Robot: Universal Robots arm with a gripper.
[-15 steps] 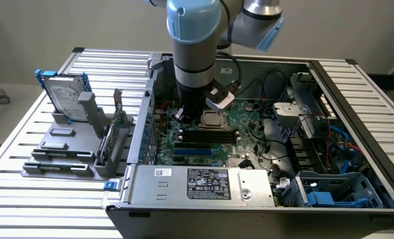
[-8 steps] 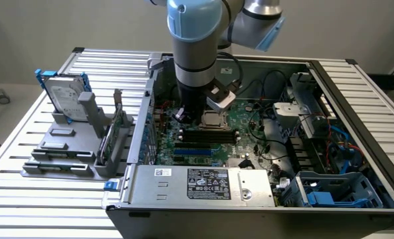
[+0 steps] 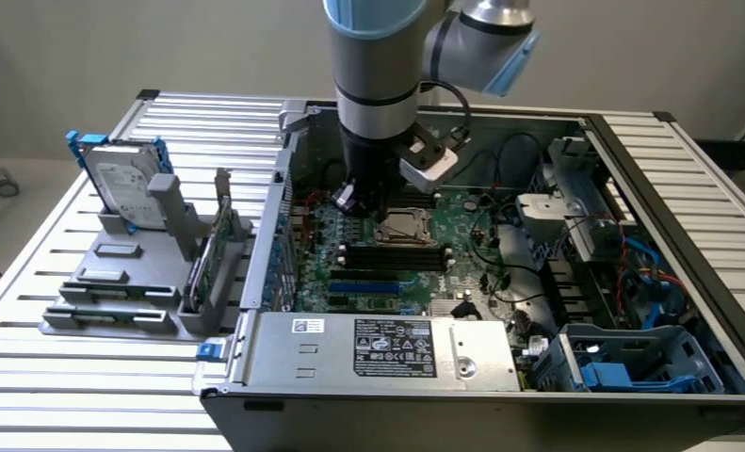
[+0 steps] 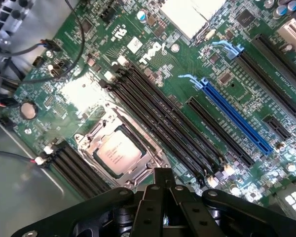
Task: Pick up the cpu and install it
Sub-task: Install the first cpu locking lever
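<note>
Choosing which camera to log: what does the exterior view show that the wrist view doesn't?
Exterior alone: the arm, the hard drive upright in its rack outside the case, the power supply.
Wrist alone: the blue slot close up, print on the cpu.
Both: the cpu seated in its socket, the black memory slots, the shut gripper.

Open computer case (image 3: pixel 673 169) on slatted table (image 3: pixel 45 377); hard drive (image 3: pixel 123 188) upright in grey rack (image 3: pixel 121 282).

Silver arm (image 3: pixel 375 66), pale-blue joint caps, black claw (image 4: pixel 163 185).
</note>
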